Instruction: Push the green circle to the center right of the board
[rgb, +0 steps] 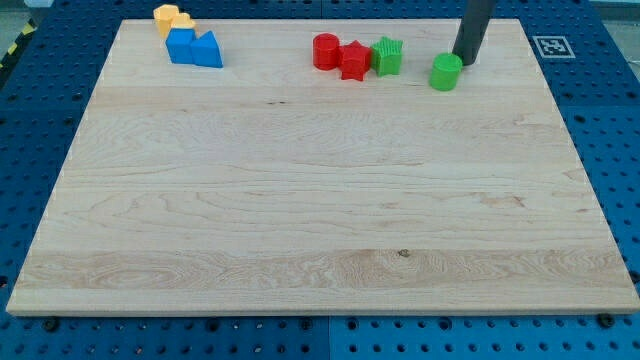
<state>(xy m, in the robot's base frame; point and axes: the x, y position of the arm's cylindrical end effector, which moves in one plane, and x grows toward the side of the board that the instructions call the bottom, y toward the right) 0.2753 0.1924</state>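
Observation:
The green circle (446, 72) is a small green cylinder near the view's top right of the wooden board (320, 230). My tip (465, 63) stands just right of it and slightly above, touching or nearly touching its upper right side. The dark rod rises from there out of the view's top.
A green star (387, 55) sits left of the green circle, next to a red star (353, 60) and a red cylinder (326, 51). At the top left are two blue blocks (194, 48) and yellow blocks (171, 19). A marker tag (551, 46) lies off the board's top right corner.

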